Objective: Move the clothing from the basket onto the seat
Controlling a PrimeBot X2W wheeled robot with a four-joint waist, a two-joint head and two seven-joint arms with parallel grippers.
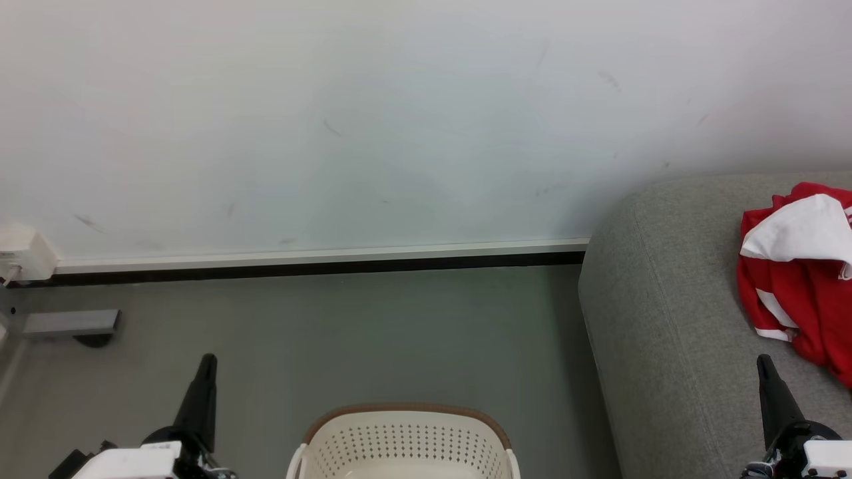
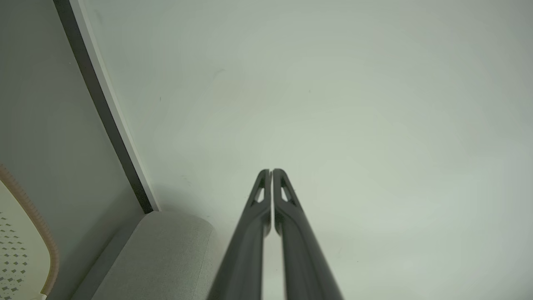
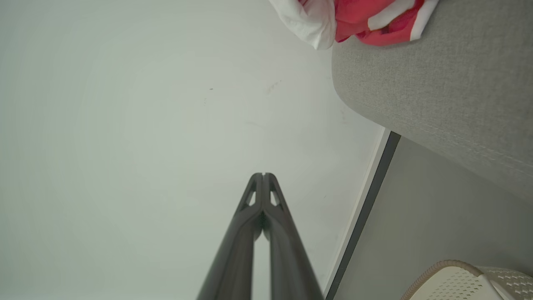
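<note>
Red clothing (image 1: 802, 273) with white panels lies bunched on the grey seat (image 1: 665, 313) at the right; it is also in the right wrist view as clothing (image 3: 358, 18) on the seat (image 3: 437, 83). The cream basket (image 1: 406, 442) with a brown rim stands on the floor at the bottom centre; the part of its inside in view holds no fabric. My left gripper (image 1: 208, 362) is left of the basket, shut and holding nothing, its tips (image 2: 271, 171) together. My right gripper (image 1: 764, 362) is over the seat's front, shut and holding nothing, tips (image 3: 263, 175) touching.
A pale wall with a white and black skirting (image 1: 319, 259) runs behind the grey floor. At the far left, a white plug box (image 1: 23, 256) and a grey bracket (image 1: 70, 322) sit near the wall. The basket's edge (image 2: 25, 233) and the seat's corner (image 2: 166, 250) are in the left wrist view.
</note>
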